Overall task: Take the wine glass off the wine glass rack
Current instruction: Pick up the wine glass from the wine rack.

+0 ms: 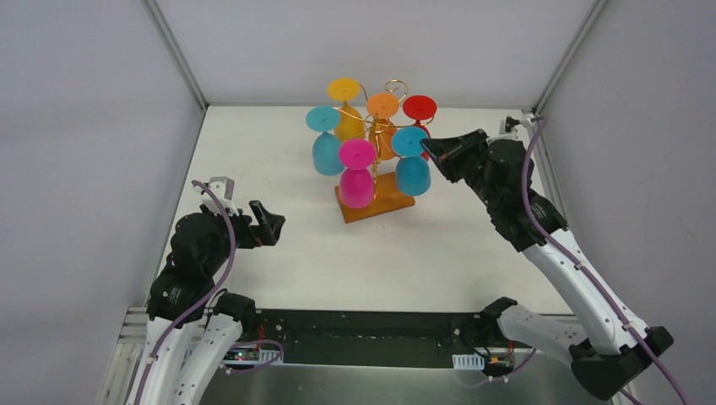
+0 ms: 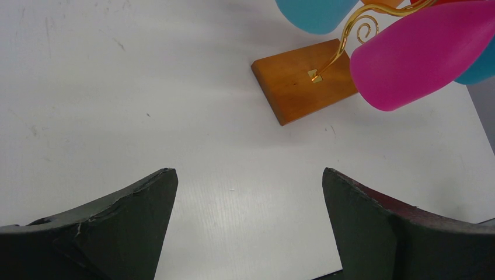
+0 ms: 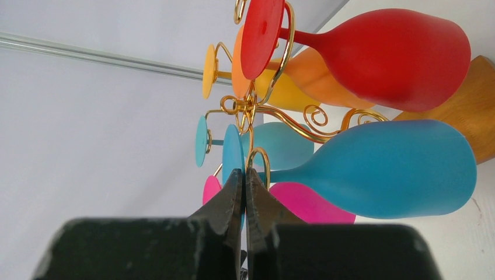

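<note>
R: my right gripper (image 3: 244, 178) is pinched shut on the foot rim of the blue wine glass (image 3: 379, 169) (bowl hanging down, foot hooked in its scroll arm) | RACK: wine glass rack (image 1: 388, 202) stands toward the far edge of the table (image 1: 355, 261), mid-width | L: my left gripper (image 2: 250, 181) is spread wide, holding nothing, near the left edge

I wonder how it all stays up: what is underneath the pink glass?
Under the pink glass lies the rack's brown wooden base, flat on the white table, with the gold wire fixed into it. Part of the base is hidden by the glasses.
</note>
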Controlling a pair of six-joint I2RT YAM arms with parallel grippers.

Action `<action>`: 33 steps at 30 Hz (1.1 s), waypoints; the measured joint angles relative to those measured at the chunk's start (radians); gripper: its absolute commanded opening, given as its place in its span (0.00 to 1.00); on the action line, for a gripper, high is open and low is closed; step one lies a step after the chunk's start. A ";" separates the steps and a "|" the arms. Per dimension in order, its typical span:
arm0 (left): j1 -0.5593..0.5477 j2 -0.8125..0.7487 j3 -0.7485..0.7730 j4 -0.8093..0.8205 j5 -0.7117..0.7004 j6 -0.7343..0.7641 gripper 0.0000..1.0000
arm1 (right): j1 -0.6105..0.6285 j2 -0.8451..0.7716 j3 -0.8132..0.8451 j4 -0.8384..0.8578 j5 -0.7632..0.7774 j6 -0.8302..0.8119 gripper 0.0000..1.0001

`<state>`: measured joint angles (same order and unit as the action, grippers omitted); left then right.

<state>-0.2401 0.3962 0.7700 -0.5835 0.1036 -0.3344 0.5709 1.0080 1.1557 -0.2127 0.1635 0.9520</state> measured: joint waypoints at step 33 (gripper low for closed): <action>0.000 -0.006 0.000 0.000 0.000 0.000 1.00 | 0.074 0.081 0.074 0.010 -0.018 0.007 0.00</action>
<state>-0.2401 0.3901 0.7700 -0.5835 0.1040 -0.3344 0.6453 1.0893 1.2297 -0.2024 0.1455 0.9592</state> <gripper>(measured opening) 0.994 0.012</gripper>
